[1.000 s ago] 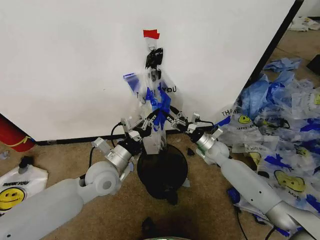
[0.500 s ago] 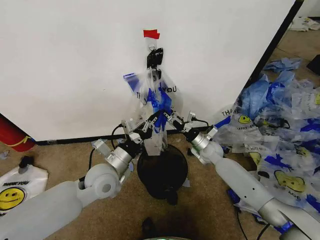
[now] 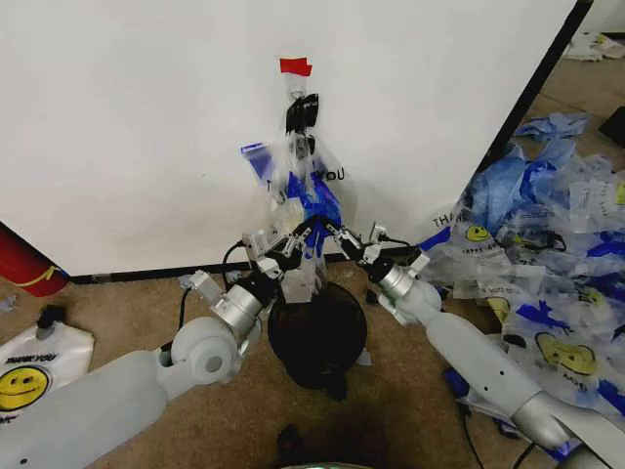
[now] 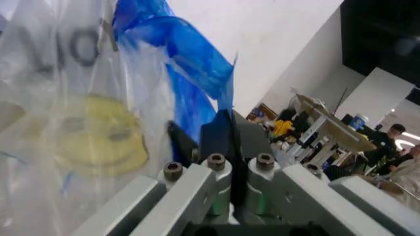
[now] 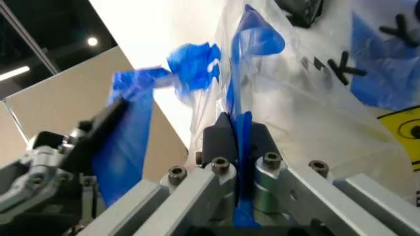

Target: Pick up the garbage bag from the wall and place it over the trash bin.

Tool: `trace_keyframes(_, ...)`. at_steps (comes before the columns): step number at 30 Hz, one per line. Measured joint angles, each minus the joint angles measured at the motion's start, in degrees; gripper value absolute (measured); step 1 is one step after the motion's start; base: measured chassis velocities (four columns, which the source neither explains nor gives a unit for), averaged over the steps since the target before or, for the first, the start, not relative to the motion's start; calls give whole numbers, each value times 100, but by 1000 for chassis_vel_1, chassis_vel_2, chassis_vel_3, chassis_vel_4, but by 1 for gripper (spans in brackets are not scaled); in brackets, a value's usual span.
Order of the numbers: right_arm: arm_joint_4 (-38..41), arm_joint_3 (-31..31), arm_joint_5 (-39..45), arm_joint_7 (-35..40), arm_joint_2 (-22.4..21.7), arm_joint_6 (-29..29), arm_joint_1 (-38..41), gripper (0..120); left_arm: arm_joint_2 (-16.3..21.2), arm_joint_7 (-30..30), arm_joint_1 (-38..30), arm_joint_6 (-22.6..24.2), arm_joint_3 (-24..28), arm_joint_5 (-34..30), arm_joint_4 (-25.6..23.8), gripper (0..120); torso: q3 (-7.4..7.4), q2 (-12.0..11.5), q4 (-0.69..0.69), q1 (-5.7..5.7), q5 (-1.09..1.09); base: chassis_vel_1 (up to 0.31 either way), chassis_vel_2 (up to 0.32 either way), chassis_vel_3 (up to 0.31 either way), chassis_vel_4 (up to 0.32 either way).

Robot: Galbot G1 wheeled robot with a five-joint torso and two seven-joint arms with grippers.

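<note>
Head view: the left tool [image 3: 293, 240] and the right tool [image 3: 329, 233] meet just above the trash bin [image 3: 317, 335], each clamped on a blue handle strip of the garbage bag [image 3: 305, 200]. In the left wrist view the left tool [image 4: 231, 135] has its dark pads pressed together with a blue strip rising out from between them, and the bag's clear film, yellow smiley and blurred black letters lie close against that side. In the right wrist view the right tool [image 5: 237, 140] is likewise clenched on a blue strip that runs between its pads and on upward, and the left tool [image 5: 105, 120] shows farther off, gripping the other strip.

The bag hangs against the white wall [image 3: 146, 127] from a dark clip [image 3: 301, 110] below a patch of red tape [image 3: 295, 66]. Its lower part reaches the bin's rim; how far it goes inside is hidden by the tools and the crumpled plastic. The bin stands on the brown carpet [image 3: 127, 303] at the wall's foot, its base partly hidden by shadow.

At the right lies a heap of blue-and-clear bags [image 3: 547, 244], cut off by the picture edge. At the far left are a red cylinder [image 3: 24, 262] and a flat white smiley bag [image 3: 34, 371], both also cut off.
</note>
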Motion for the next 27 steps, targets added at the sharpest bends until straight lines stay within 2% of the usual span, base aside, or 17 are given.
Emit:
trace_keyframes(9,273,139,117,-6,-247,-5,-81,0,6,-30,53,-10,-54,8,31,0,0,0,0,0,0,0,0,0,0)
trace_keyframes(17,938,527,305,-22,-688,-75,-343,0,109,-70,154,-6,-301,-19,-8,0,0,0,0,0,0,0,0,0,0)
trace_keyframes(23,1766,1166,561,104,-1268,-140,-1038,0,451,-173,821,30,-1002,58,-551,0,-1,1,-1,0,-2,0,0,0,0)
trace_keyframes(24,1766,1166,561,104,-1268,-140,-1038,0,451,-173,821,30,-1002,58,-551,0,-1,1,-1,0,-2,0,0,0,0)
trace_keyframes(27,2001,1351,563,129,-1366,-143,-1451,0,690,-121,1375,96,-1493,104,-864,0,-1,2,-1,-1,3,0,0,0,0)
